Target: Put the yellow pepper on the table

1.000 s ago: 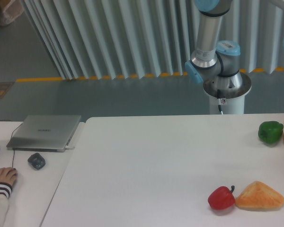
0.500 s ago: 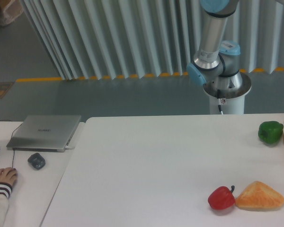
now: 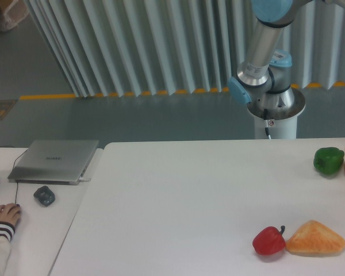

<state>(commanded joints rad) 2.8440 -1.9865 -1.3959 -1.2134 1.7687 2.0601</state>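
White worktop with a red pepper touching bread at 5 o'clock and a green pepper at 3 o'clock; a laptop and mouse lie at 9 o'clock. Beyond: grey floor, ribbed wall, arm base. Jaws and yellow pepper lie out of frame.

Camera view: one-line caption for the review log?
UR5e arm behind white table; green pepper, red pepper, bread at right.
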